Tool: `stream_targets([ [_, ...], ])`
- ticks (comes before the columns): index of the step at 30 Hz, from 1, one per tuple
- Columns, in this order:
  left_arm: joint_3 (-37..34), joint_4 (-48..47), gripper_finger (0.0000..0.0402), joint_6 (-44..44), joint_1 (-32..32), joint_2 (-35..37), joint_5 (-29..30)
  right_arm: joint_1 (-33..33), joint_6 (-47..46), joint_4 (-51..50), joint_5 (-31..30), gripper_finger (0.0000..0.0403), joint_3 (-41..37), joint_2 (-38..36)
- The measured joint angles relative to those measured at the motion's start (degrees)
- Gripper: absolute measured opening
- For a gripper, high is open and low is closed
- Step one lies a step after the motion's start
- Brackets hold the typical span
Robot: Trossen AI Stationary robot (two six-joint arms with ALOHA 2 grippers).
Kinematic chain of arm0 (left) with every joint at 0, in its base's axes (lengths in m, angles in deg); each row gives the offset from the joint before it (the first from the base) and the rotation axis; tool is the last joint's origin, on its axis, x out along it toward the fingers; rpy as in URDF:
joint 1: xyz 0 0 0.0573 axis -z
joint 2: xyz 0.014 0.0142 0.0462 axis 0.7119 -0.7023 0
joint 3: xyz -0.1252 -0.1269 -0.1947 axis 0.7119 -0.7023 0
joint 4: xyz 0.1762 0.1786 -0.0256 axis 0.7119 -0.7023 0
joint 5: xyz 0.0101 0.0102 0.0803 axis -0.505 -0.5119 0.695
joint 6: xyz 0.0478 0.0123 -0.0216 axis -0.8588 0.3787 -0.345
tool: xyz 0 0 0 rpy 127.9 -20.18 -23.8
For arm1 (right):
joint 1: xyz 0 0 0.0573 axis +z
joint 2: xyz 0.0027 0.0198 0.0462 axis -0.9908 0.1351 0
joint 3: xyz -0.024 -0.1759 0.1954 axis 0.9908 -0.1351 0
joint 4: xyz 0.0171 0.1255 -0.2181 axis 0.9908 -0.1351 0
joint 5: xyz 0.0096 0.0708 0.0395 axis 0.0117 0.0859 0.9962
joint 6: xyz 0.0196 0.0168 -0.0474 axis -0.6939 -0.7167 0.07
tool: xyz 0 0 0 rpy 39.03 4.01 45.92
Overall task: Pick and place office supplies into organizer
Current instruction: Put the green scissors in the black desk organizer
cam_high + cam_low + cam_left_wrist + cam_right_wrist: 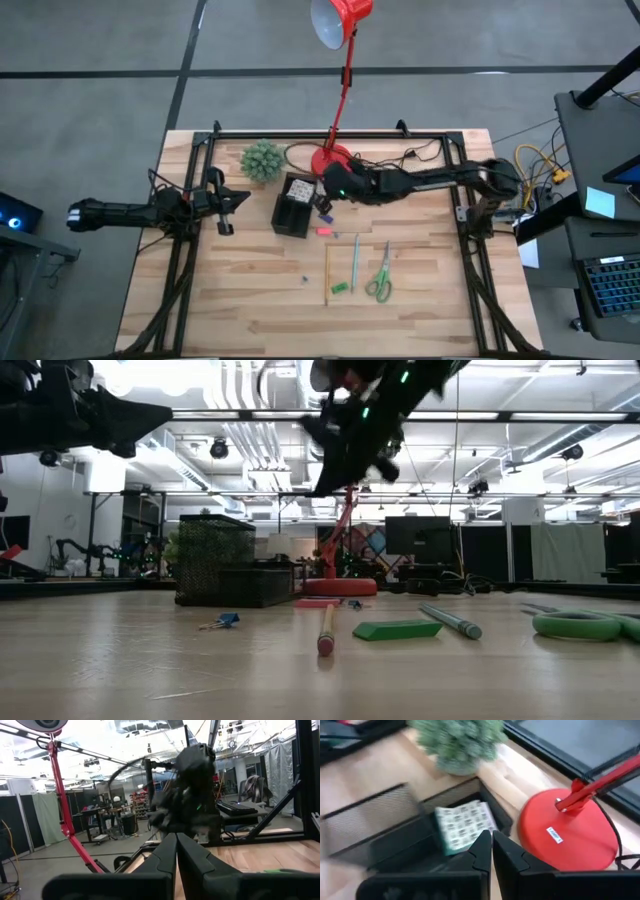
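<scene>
The black mesh organizer [292, 207] stands near the table's middle, with the white dotted pad [464, 826] lying inside it. My right gripper [334, 186] hovers shut above the organizer's far right corner, next to the red lamp base [567, 832]; it is high over the table in the low view [340, 445]. On the wood nearer me lie the green-handled scissors [379, 276], green pen [354, 262], yellow pencil [327, 272], a green piece [340, 288], a pink piece [323, 230] and a purple piece [323, 212]. My left gripper [176, 847] waits shut at the table's left.
A green spiky plant [261, 160] stands to the far left of the organizer. The red lamp's arm [345, 85] rises over the far edge, with cables behind its base. A small blue clip [220, 622] lies on the wood. A black frame [190, 250] runs along the table's sides.
</scene>
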Motion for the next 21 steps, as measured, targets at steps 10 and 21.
stream_targets([
  [10, 0.0, 0.0, 0.0, 0.0, 0.0, -0.1, 0.0, 15.4, -1.8, -1.7, -8.2, 0.0008, -9.9, -13.6],
  [21, 0.0, 2.0, 0.0, -0.1, 0.0, 0.2, 0.0, 27.7, 1.8, 16.7, -26.6, 0.0008, -26.5, -19.5],
])
